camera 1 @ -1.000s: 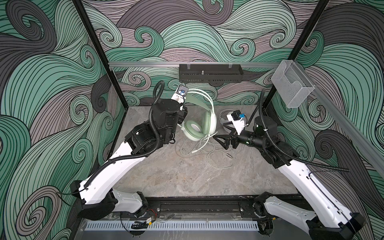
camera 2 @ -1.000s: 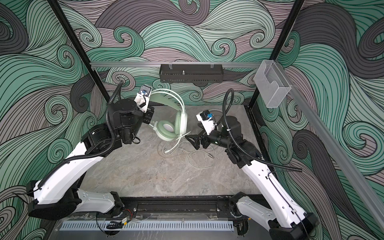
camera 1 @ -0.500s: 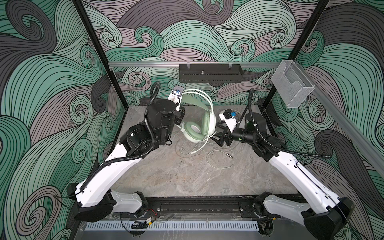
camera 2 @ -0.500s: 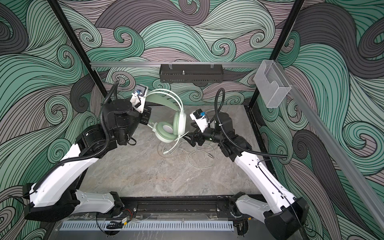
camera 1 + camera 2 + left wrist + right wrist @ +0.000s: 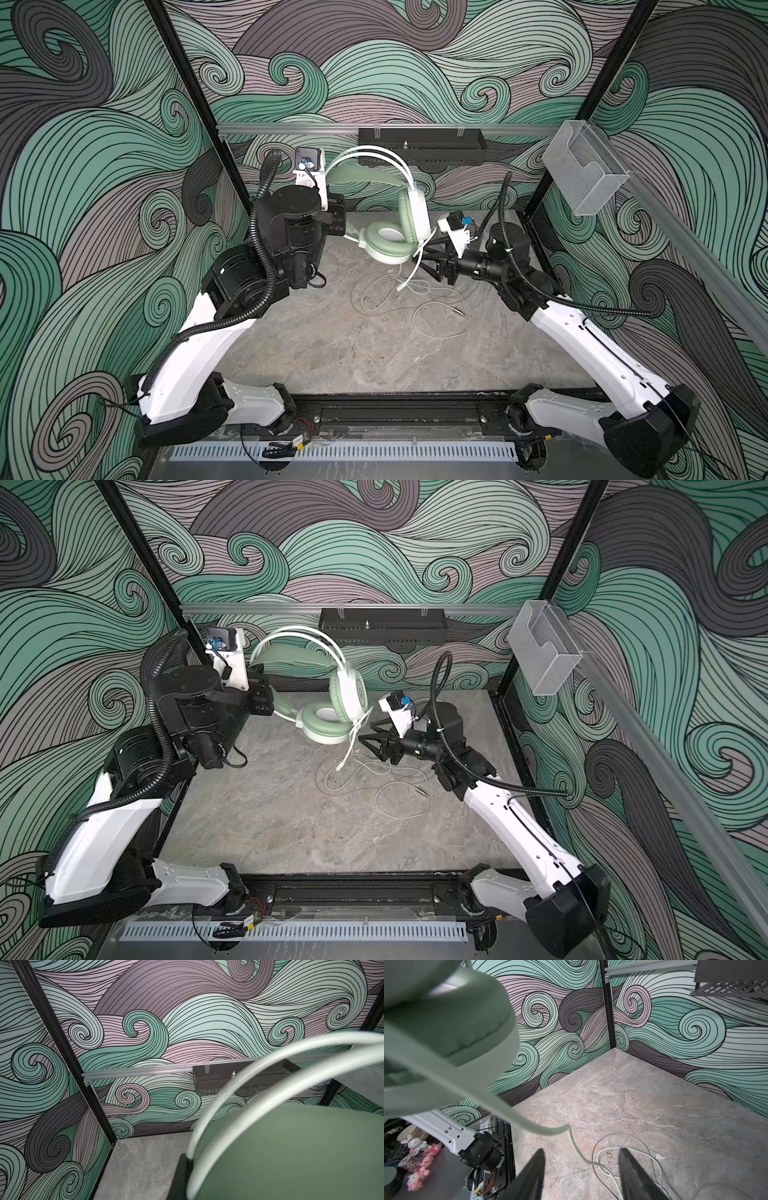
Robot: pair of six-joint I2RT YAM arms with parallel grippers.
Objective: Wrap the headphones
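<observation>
Both top views are looking steeply down from high opposite the black rack (image 5: 422, 146) (image 5: 382, 625), sharing nearly the whole marble floor (image 5: 332, 353) before it. The left wrist camera is pressing close against the headphones (image 5: 291, 1147), facing up toward that rack; the right wrist camera is sitting low over the same floor, facing the corner beside the rack.

- The headphones (image 5: 390, 249): smooth, glossy white plastic hoops and shells; matt green padded cushions.
- The desk (image 5: 332, 345): matt grey, stone-like veining.
- The rail (image 5: 291, 129): brushed metal.
- The wall box (image 5: 582, 178): silver-grey metal mesh.
</observation>
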